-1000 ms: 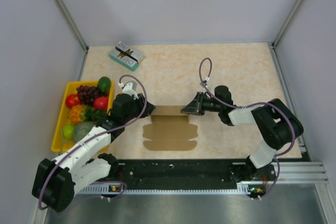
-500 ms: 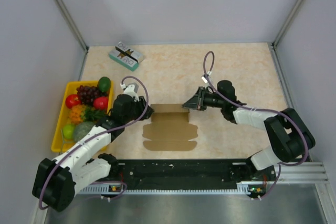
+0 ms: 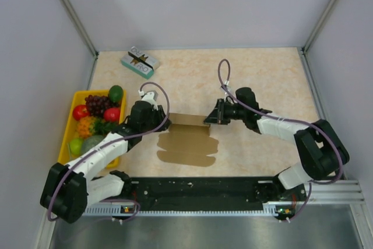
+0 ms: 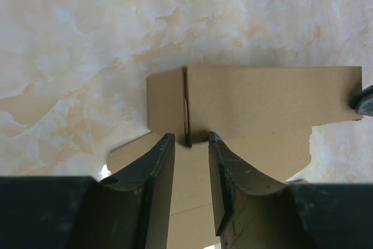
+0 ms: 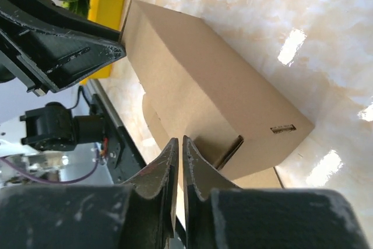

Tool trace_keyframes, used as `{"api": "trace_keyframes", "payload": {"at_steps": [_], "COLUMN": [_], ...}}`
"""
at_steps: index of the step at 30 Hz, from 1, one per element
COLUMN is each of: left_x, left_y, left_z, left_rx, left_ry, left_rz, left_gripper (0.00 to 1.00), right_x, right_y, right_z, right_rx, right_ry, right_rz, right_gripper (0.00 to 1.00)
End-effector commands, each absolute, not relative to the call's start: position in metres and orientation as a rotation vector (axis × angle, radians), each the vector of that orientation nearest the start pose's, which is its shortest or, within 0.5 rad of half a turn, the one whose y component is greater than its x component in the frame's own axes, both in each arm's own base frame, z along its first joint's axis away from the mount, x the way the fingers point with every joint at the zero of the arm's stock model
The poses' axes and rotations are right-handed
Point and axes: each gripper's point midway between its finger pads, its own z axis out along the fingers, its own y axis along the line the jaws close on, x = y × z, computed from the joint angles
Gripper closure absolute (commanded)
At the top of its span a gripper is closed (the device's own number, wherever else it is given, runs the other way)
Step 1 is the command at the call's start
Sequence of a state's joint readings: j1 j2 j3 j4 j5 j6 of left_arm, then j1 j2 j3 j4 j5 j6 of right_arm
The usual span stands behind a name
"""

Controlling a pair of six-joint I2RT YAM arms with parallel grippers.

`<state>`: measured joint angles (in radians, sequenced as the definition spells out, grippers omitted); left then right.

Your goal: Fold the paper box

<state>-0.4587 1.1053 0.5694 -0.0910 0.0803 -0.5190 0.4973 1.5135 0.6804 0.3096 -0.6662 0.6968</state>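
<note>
**Rear wall of the paper box (image 3: 187, 147) raised, centre frame**

The left end effector (image 4: 190, 139), fingers spread, straddles the wall's corner crease; the right end effector (image 5: 178, 142), pressed together, touches the wall's other end.

Paper box (image 4: 250, 106) near flaps hidden behind left jaws.

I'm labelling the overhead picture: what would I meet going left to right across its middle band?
The yellow tray → left hand → paper box → right hand.
</note>
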Motion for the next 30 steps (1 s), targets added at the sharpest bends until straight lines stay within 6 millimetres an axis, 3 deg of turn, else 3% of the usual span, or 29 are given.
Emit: {"api": "trace_keyframes", "payload": {"at_steps": [1, 2, 3, 4, 5, 6, 7, 8, 9, 10, 11, 15, 18, 19, 21, 22, 24, 26, 30], "left_x": [0.266, 0.265, 0.260, 0.258, 0.257, 0.250, 0.247, 0.242, 0.238, 0.234, 0.229, 0.214, 0.204, 0.202, 0.194, 0.193, 0.186, 0.182, 0.171], "left_y": [-0.163, -0.162, -0.158, -0.155, -0.151, -0.147, -0.145, -0.143, -0.140, -0.132, -0.125, -0.100, -0.085, -0.081, -0.071, -0.067, -0.050, -0.041, -0.026], "left_z": [0.113, 0.132, 0.137, 0.144, 0.167, 0.172, 0.181, 0.203, 0.210, 0.211, 0.226, 0.241, 0.249, 0.251, 0.254, 0.253, 0.248, 0.249, 0.250], "left_rx": [-0.004, -0.003, -0.001, -0.004, -0.013, -0.020, -0.029, -0.038, -0.056, -0.113, -0.142, -0.298, -0.353, -0.379, -0.434, -0.480, -0.564, -0.624, -0.673], "left_ry": [2.265, 2.210, 2.209, 2.192, 2.123, 2.128, 2.110, 2.049, 2.037, 2.040, 2.001, 1.962, 1.952, 1.947, 1.951, 1.950, 1.970, 1.967, 1.952], "left_rz": [-0.579, -0.599, -0.589, -0.585, -0.591, -0.586, -0.592, -0.619, -0.626, -0.606, -0.609, -0.567, -0.524, -0.517, -0.488, -0.482, -0.393, -0.360, -0.312], "left_gripper": [0.62, 0.55, 0.50, 0.46, 0.40, 0.37, 0.36, 0.36, 0.34, 0.34, 0.32, 0.19, 0.13, 0.11, 0.10, 0.10, 0.10, 0.10, 0.09], "right_x": [0.262, 0.260, 0.254, 0.257, 0.251, 0.256, 0.252, 0.246, 0.255, 0.257, 0.260, 0.249, 0.249, 0.243, 0.248, 0.252, 0.263, 0.268, 0.277], "right_y": [0.284, 0.282, 0.270, 0.270, 0.268, 0.259, 0.252, 0.253, 0.241, 0.235, 0.231, 0.252, 0.270, 0.286, 0.295, 0.302, 0.307, 0.313, 0.320], "right_z": [0.157, 0.160, 0.151, 0.164, 0.167, 0.168, 0.167, 0.170, 0.168, 0.166, 0.165, 0.159, 0.167, 0.161, 0.162, 0.150, 0.157, 0.145, 0.146], "right_rx": [-0.410, -0.482, -0.481, -0.513, -0.590, -0.595, -0.629, -0.736, -0.740, -0.786, -0.910, -1.166, -1.212, -1.260, -1.273, -1.294, -1.245, -1.290, -1.228], "right_ry": [2.244, 2.232, 2.311, 2.284, 2.269, 2.266, 2.286, 2.237, 2.213, 2.177, 2.095, 1.793, 1.686, 1.648, 1.587, 1.576, 1.524, 1.477, 1.401], "right_rz": [1.148, 1.083, 0.983, 0.940, 0.883, 0.775, 0.697, 0.612, 0.436, 0.316, 0.183, -0.270, -0.383, -0.396, -0.499, -0.568, -0.663, -0.727, -0.816], "right_gripper": [0.90, 0.87, 0.78, 0.73, 0.67, 0.55, 0.50, 0.45, 0.39, 0.37, 0.36, 0.30, 0.30, 0.30, 0.30, 0.31, 0.32, 0.32, 0.36]}}
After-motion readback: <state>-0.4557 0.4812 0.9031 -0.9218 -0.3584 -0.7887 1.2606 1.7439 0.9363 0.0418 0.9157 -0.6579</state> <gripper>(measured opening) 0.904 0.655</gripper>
